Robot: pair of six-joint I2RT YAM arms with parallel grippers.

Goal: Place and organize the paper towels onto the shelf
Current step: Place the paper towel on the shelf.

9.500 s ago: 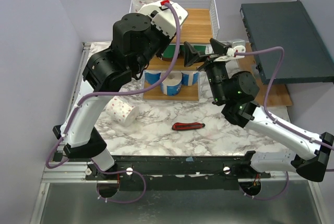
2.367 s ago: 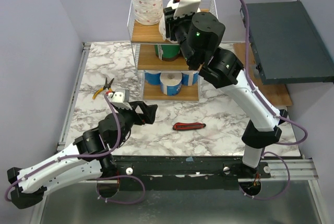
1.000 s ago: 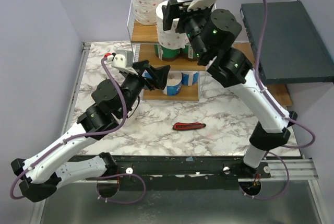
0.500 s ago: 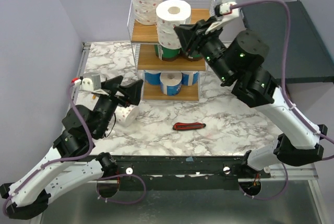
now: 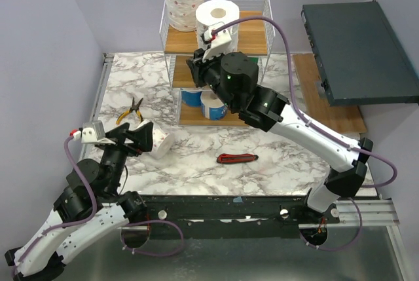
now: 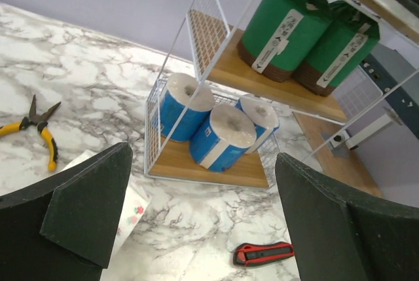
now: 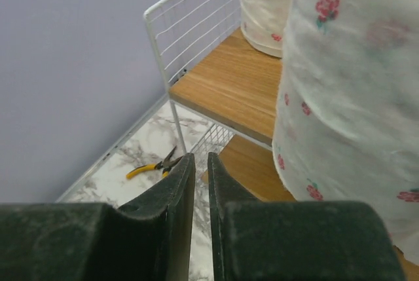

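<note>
Overhead, right arm point(image 5: 275, 114) hides green rolls point(image 6: 285, 29), left tool point(image 5: 134, 140) overlaps dotted roll point(image 5: 161, 143)

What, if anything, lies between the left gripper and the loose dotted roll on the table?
Nothing visible. The open left gripper is well above the dotted roll; the pliers and utility knife lie clear of that gap.

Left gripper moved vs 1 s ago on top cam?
Yes. The left gripper has pulled back from the front of the shelf toward the near left, and is now open high above the loose dotted roll.
</note>
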